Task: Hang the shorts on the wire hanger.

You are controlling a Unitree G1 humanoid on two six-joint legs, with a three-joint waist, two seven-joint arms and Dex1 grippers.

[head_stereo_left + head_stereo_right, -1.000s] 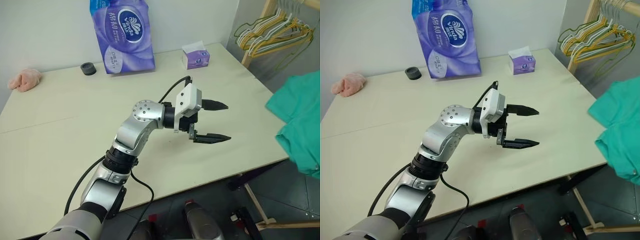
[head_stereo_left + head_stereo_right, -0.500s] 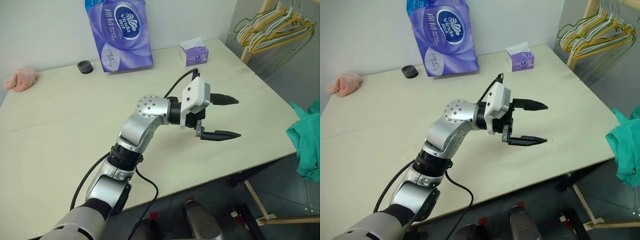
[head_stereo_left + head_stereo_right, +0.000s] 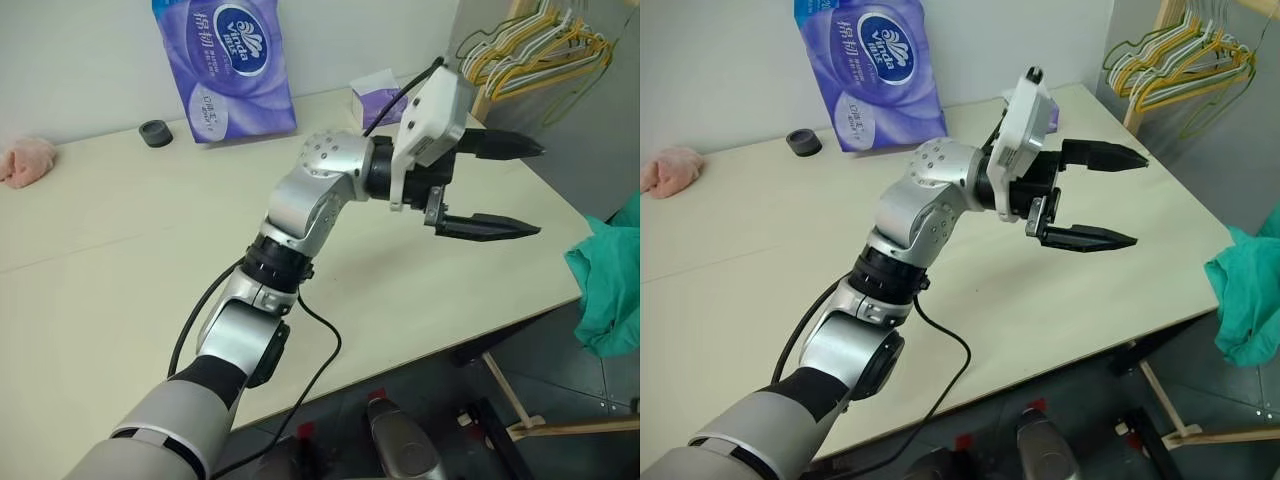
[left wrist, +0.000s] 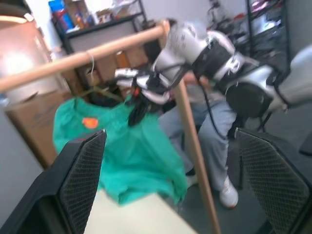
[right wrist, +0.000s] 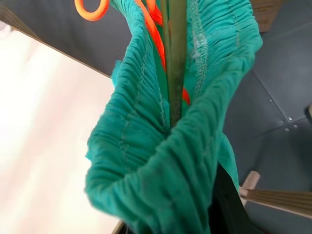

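A big purple pack of tissue paper [image 3: 225, 65] stands at the far edge of the table [image 3: 120, 250], with a small black ring [image 3: 155, 133] beside it and a pink cloth lump [image 3: 25, 162] near the far left corner. A small tissue box [image 3: 372, 92] sits by the far right corner, partly hidden behind the left gripper [image 3: 512, 190], which is held level above the right side of the table, its two black fingers spread wide and holding nothing. Off the far right corner, yellow and white hangers [image 3: 530, 55] hang from a wooden rack.

The shorts [image 3: 610, 285] hang past the right edge of the table, cut off by the frame. Close up, the right gripper [image 5: 214, 214] is closed on their bunched waistband, mostly buried in cloth; the wire hanger [image 5: 175, 58] runs up through the folds next to an orange cord [image 5: 92, 9].
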